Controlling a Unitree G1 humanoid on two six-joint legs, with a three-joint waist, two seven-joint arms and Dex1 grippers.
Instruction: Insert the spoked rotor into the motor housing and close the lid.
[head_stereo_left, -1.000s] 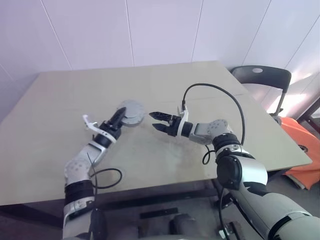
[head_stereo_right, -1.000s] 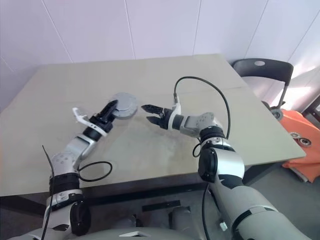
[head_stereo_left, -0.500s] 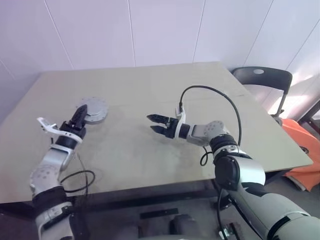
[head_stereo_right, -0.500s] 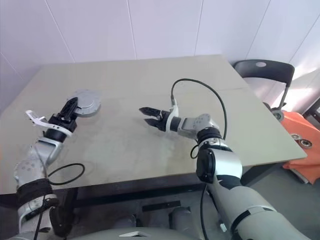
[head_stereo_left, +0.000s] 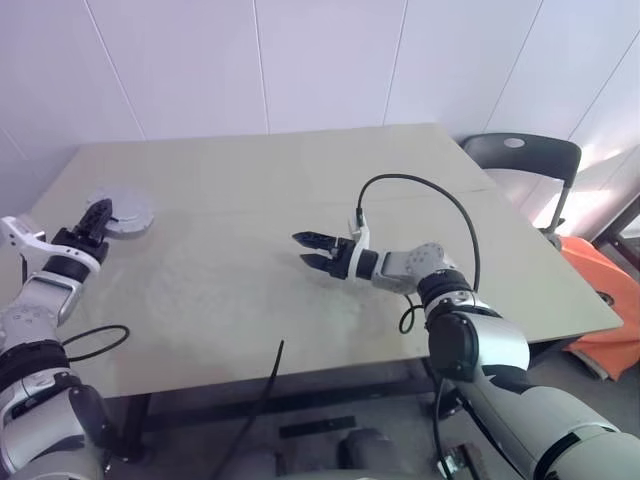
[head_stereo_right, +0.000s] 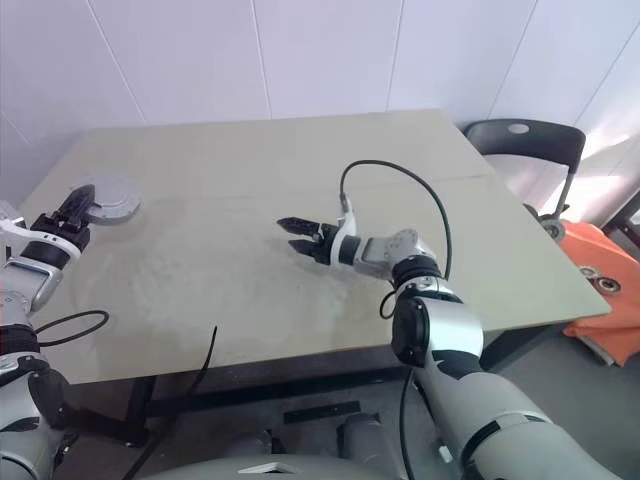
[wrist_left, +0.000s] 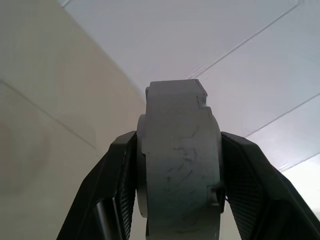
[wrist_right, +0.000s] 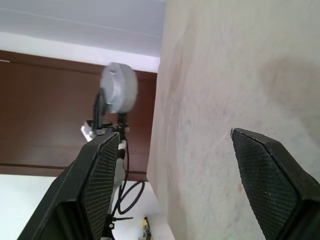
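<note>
Over the wide beige wooden desk (head_stereo_left: 300, 200), at its left edge, my left fingers (head_stereo_left: 96, 213) clamp the round grey disc-shaped motor housing by its rim. Mid-desk, my right fingers (head_stereo_left: 312, 250) stand apart, holding nothing.

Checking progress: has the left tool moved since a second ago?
Yes. The left tool, gripping the grey disc, swung from mid-table out to the table's left edge.
</note>
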